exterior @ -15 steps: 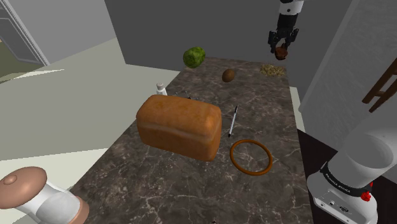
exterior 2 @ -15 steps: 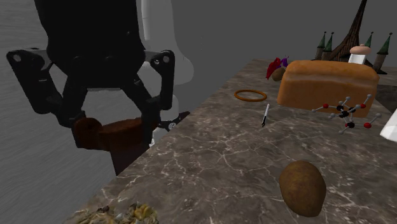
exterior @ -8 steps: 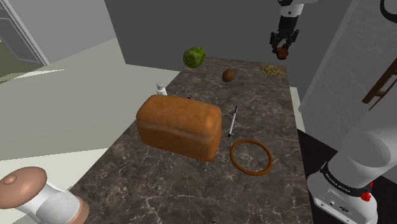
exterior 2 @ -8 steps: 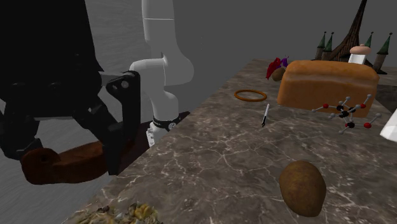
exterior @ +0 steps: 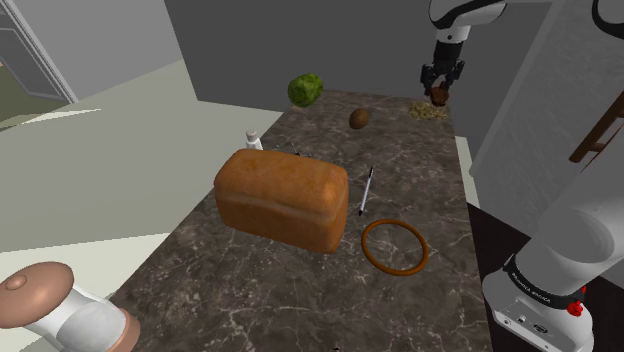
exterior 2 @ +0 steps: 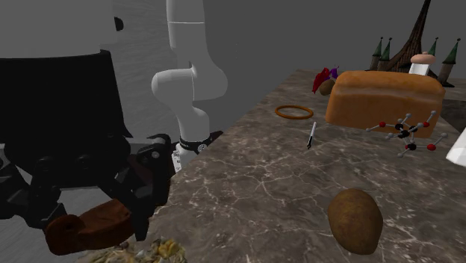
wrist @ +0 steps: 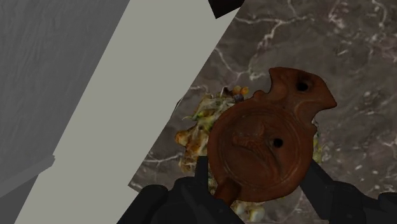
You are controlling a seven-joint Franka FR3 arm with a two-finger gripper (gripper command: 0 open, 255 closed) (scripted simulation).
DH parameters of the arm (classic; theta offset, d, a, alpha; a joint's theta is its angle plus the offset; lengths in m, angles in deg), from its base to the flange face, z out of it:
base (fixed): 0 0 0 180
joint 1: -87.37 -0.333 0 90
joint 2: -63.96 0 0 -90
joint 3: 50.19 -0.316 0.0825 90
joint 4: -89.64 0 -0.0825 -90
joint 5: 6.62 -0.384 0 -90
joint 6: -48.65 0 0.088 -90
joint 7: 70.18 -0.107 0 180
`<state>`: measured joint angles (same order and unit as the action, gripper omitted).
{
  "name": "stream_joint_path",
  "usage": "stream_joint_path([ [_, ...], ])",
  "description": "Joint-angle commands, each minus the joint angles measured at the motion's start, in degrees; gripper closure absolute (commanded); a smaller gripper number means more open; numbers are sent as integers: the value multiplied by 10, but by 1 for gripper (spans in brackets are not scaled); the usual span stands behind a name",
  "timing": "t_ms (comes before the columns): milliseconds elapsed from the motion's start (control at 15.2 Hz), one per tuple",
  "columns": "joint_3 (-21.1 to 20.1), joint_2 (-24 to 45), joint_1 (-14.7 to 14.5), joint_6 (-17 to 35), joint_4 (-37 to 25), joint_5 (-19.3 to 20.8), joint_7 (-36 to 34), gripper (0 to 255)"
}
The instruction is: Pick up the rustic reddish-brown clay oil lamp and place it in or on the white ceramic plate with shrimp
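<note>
My gripper [exterior: 438, 90] is shut on the reddish-brown clay oil lamp [exterior: 438, 96] at the far end of the dark marble counter. The lamp hangs just above the yellowish heap of shrimp [exterior: 430, 110], close to it. In the wrist view the round lamp [wrist: 264, 143] with its spout and holes is clasped between the black fingers [wrist: 200, 181], and the shrimp [wrist: 197, 130] spread out beneath it. From the second exterior view the lamp [exterior 2: 89, 228] lies level in the gripper [exterior 2: 93, 224], right over the shrimp [exterior 2: 145, 252]. The plate under the shrimp hardly shows.
A big bread loaf [exterior: 283, 197], a pen [exterior: 366, 188] and a brown ring [exterior: 394, 245] lie mid-counter. A brown potato-like lump [exterior: 359, 118] and a green cabbage [exterior: 306, 89] sit near the shrimp. The counter's edge [wrist: 172, 121] runs close beside the shrimp.
The gripper has come down with the lamp and turned, from well above the counter to just over the shrimp heap. Nothing else has moved.
</note>
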<state>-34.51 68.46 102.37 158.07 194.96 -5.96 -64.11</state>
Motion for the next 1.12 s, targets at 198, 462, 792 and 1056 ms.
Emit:
stream_joint_path([
  [198, 0, 4, 0, 21, 17, -1, 1, 255],
  [462, 0, 4, 0, 21, 17, -1, 1, 255],
  [792, 0, 4, 0, 21, 17, -1, 1, 0],
  [1056, 0, -2, 0, -16, -14, 1, -1, 0],
])
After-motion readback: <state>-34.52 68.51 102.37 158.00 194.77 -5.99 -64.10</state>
